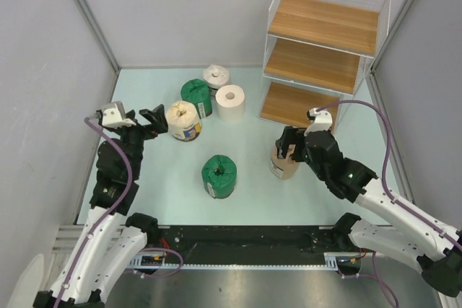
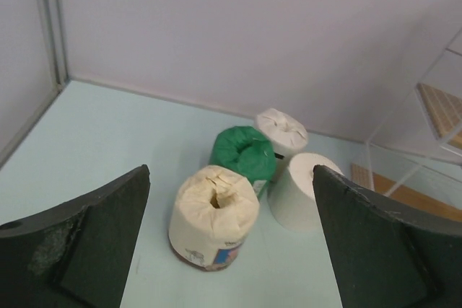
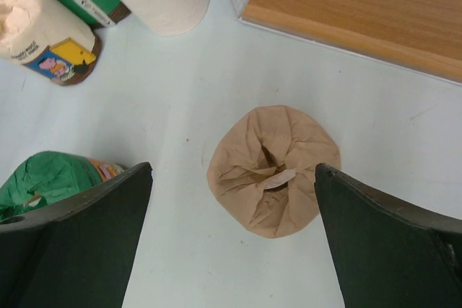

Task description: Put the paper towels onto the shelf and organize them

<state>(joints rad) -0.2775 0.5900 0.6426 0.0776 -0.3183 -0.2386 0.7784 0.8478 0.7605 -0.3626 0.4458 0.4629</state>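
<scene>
The tan roll, its crinkled wrap gathered at the top, stands on the pale table near the wire-framed wooden shelf, the right gripper angled down over it, jaws spread wide and touching nothing, while the left gripper, equally spread, faces the cream roll.

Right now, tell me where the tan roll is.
In the top view, the tan roll stands on the right side, just in front of the shelf and its bottom board, directly under the open right claw.

Grey walls, pale green tabletop
</scene>
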